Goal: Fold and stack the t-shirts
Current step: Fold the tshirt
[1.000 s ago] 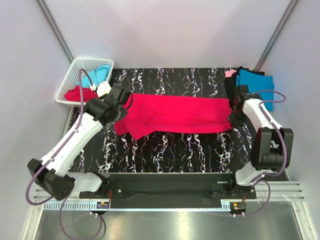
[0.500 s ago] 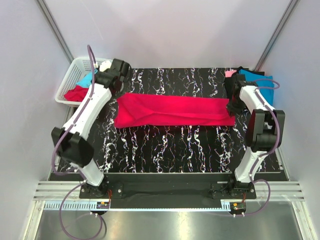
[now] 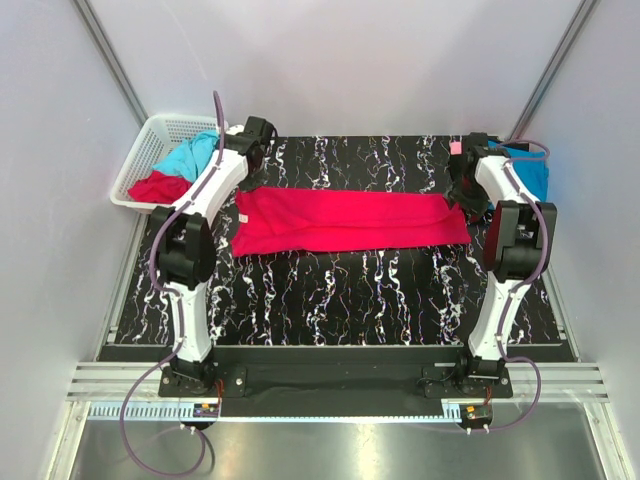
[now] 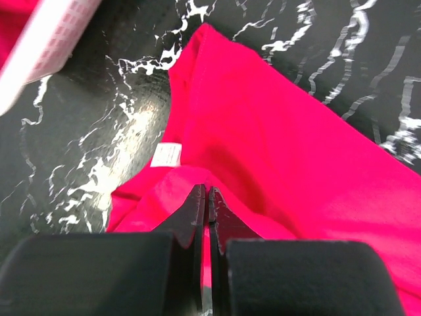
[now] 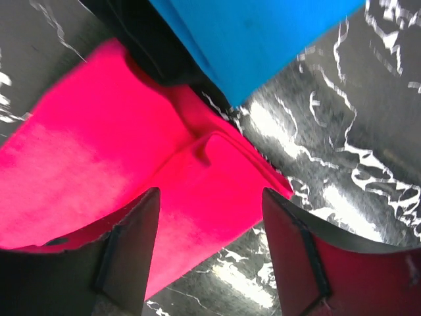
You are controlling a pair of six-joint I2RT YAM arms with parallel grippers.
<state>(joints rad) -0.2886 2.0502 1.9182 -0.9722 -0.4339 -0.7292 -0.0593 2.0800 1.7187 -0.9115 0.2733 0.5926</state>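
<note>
Pale walls (image 3: 330, 60) enclose a black, white-veined desk (image 3: 340, 290), with a white basket (image 3: 140, 165) at upper left. The red t-shirt (image 3: 345, 220) lies as a long strip across mid-frame. Wrist views alone show the left gripper (image 4: 206, 194) shut above its fold and the right gripper (image 5: 210, 192) released over its end, beside a blue t-shirt (image 5: 263, 39).

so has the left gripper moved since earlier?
Yes: the left gripper, shut above the red t-shirt, went farther out, from the near corner of the white basket to about halfway along its side.
</note>
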